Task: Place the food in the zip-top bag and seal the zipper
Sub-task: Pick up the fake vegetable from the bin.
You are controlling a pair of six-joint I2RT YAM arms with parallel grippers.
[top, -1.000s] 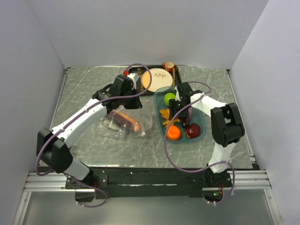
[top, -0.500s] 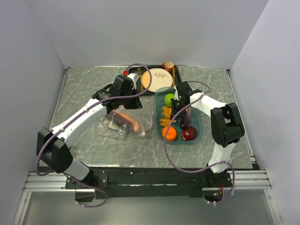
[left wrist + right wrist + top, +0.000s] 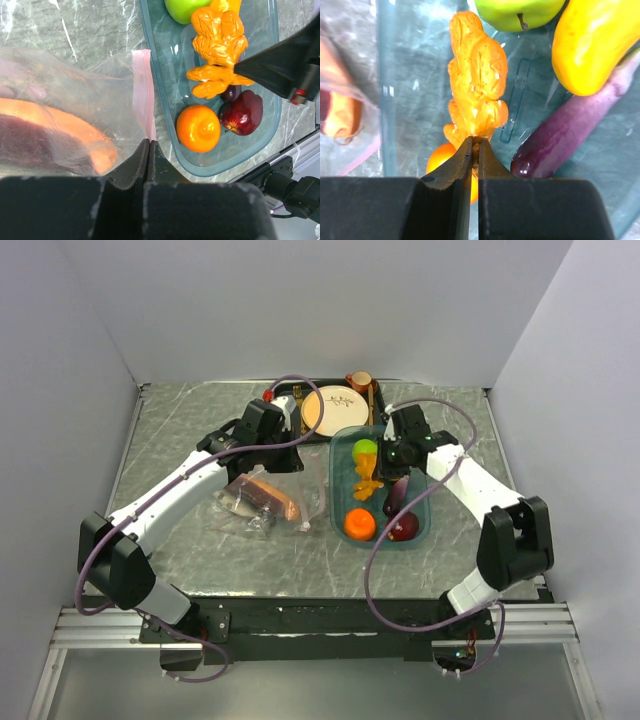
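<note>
Top external view shows your two arms reaching over a grey marbled table (image 3: pixel 170 430), the left toward a clear zip-top bag (image 3: pixel 262 502) lying flat left of centre, the right over a teal tray (image 3: pixel 334 510) just beside it. The bag sits close to the tray, probably so each piece has only a short way to travel. Inside the bag you already have an orange and brownish piece (image 3: pixel 50 130). In the tray remain a green apple (image 3: pixel 364 449), an orange (image 3: pixel 359 524), a red apple (image 3: pixel 403 528), a purple eggplant (image 3: pixel 560 140) and a smooth yellow piece (image 3: pixel 592 45). Your right gripper (image 3: pixel 475 145) is clenched on the lower end of a knobbly orange-yellow piece (image 3: pixel 476 85), which seems raised off the tray floor, ready to be carried across. Your left gripper (image 3: pixel 149 145) is pinched tight on the bag's mouth edge at the pale pink zipper (image 3: pixel 142 90), most likely to hold the opening steady and lifted. How wide the mouth gapes cannot be told.
</note>
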